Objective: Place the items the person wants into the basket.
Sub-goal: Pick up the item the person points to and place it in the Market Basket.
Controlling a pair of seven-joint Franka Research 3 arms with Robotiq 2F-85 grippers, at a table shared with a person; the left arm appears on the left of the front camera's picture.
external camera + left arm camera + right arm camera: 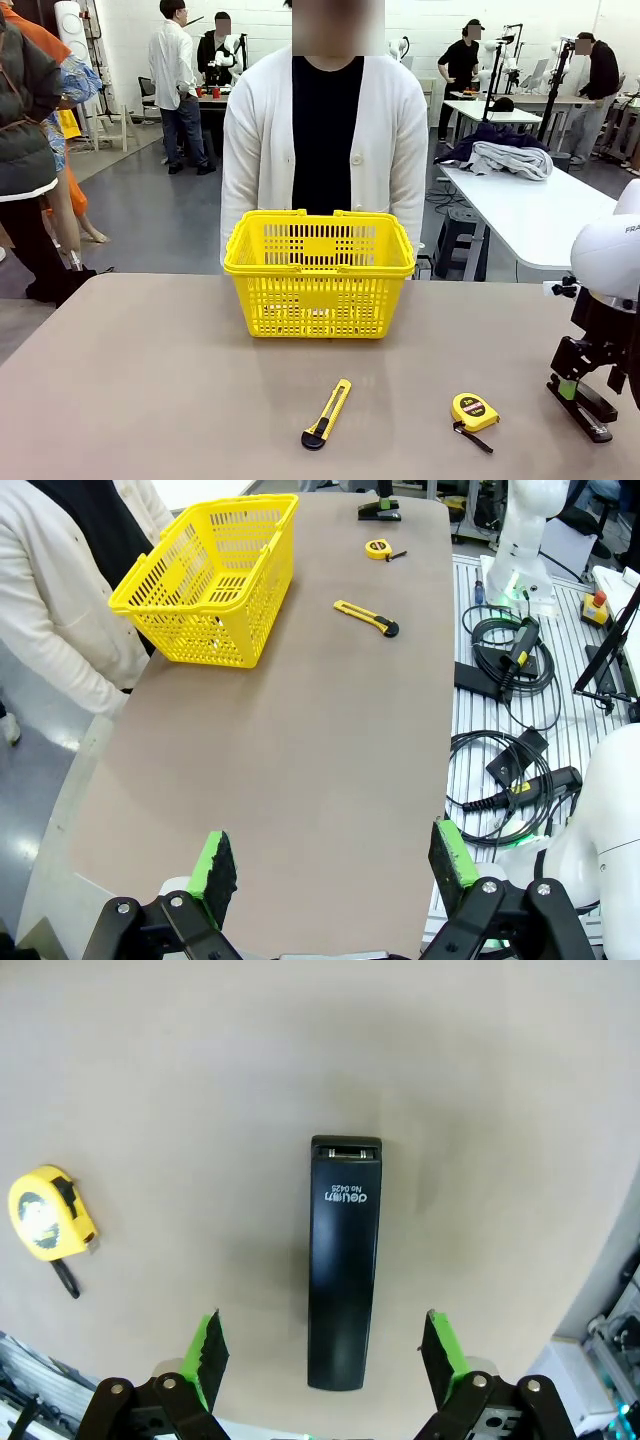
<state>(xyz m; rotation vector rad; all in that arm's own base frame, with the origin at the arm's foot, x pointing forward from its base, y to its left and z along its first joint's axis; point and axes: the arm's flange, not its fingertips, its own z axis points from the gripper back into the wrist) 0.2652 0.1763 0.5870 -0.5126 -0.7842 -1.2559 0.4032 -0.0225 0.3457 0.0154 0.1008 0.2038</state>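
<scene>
1. The right hand (325, 1350) points straight down over the black stapler (345, 1270), its 2 fingers spread wide, 1 on each side, clear of it and gripping nothing.
2. The stapler lies flat on the surface (150, 380) at the robot's right, near the tape measure (45, 1215).
3. The left hand (335, 865) hangs tilted above the surface's left end, spread wide and empty.
4. The yellow basket (318, 300) stands at the far side, in front of the person (325, 140), well apart from the stapler.
</scene>
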